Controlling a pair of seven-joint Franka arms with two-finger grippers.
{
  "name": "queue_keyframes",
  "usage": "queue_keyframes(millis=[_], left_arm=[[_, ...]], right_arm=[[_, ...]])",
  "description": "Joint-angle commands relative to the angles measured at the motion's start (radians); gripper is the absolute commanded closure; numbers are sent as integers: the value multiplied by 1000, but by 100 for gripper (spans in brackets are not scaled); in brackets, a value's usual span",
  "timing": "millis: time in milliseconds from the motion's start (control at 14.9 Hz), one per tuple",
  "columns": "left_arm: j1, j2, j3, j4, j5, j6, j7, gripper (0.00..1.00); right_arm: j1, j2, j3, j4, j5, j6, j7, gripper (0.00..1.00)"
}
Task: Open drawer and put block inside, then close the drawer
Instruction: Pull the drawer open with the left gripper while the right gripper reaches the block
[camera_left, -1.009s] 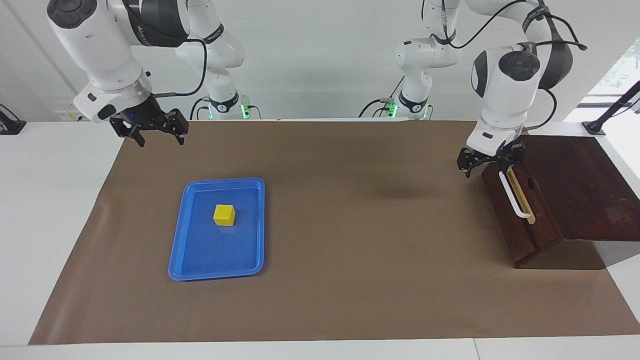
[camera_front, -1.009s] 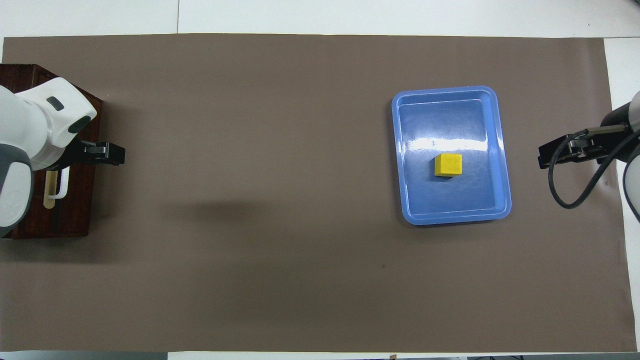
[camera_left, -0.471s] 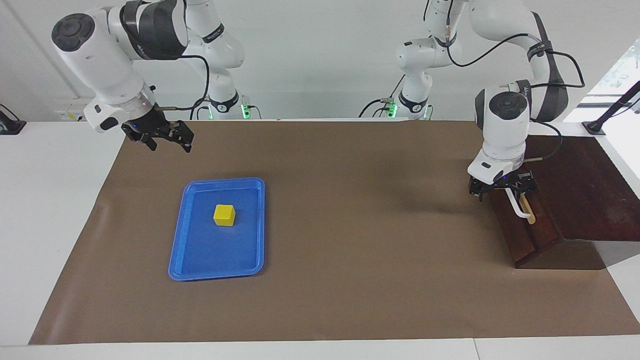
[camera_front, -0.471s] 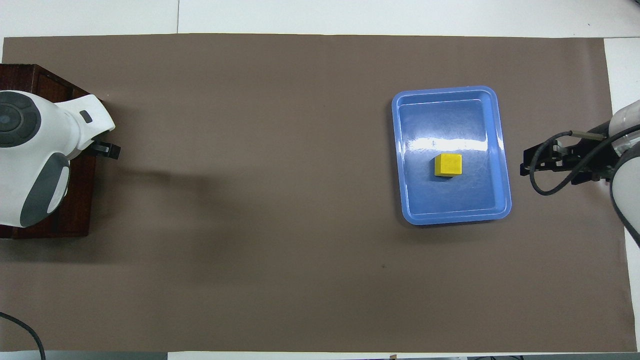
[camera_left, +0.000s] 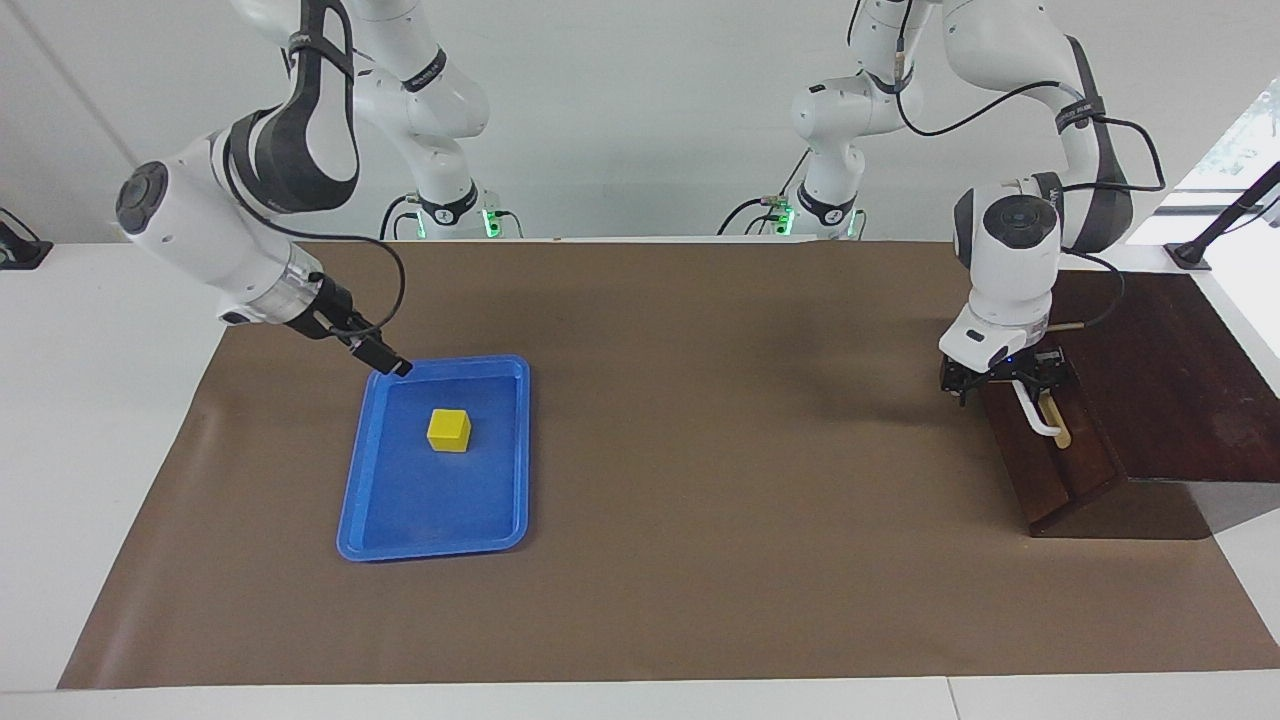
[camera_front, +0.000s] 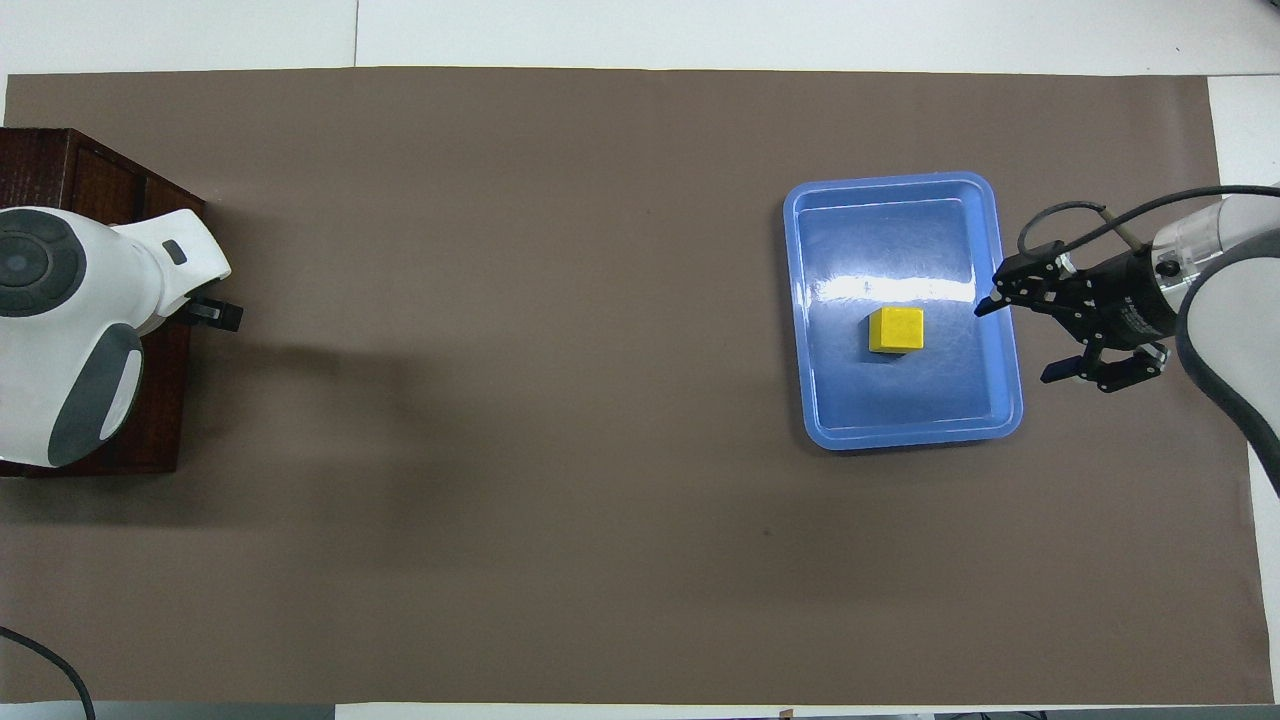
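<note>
The drawer (camera_left: 1050, 440) is closed in its dark wooden box (camera_left: 1160, 370) at the left arm's end of the table. Its dark front faces the middle of the brown mat (camera_left: 700, 450), and the white bar handle (camera_left: 1035, 415) on a tan strip runs along that front, its long axis pointing from the robots' side toward the camera in the facing view.

The left gripper (camera_left: 1003, 381) hangs right at the end of the handle nearer to the robots, its fingers spread and holding nothing. Whether a finger already touches the bar cannot be told. In the overhead view the arm's white wrist covers the handle, and only a black fingertip pokes out at the box's edge.

The yellow block (camera_left: 449, 430) sits in the blue plastic tray (camera_left: 505, 520), toward the right arm's end of the table, well apart from the drawer. The right gripper (camera_front: 1020, 340) hovers over the tray's rim at the edge toward its own arm, fingers spread and empty. In the overhead view the block lies at about nine o'clock from it, near but not between the fingers.

The coming move likely turns on the handle: the spread fingers must straddle the bar across its long axis before the drawer can be pulled toward the middle of the mat. The left arm is clearly the nearer one for this, the right for the block.
</note>
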Motion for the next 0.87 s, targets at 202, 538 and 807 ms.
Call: queue_keyframes(millis=[202, 538, 807], left_arm=[[-161, 4, -13, -19, -18, 22, -276, 0], [-307, 4, -13, 21, -117, -59, -433, 0], [-304, 7, -13, 41, -117, -93, -431, 0]], right_arm=[[-27, 168, 9, 16, 195, 61, 163, 0], [-35, 247, 11, 37, 252, 35, 188, 0], [-41, 261, 9, 34, 280, 26, 190, 0]])
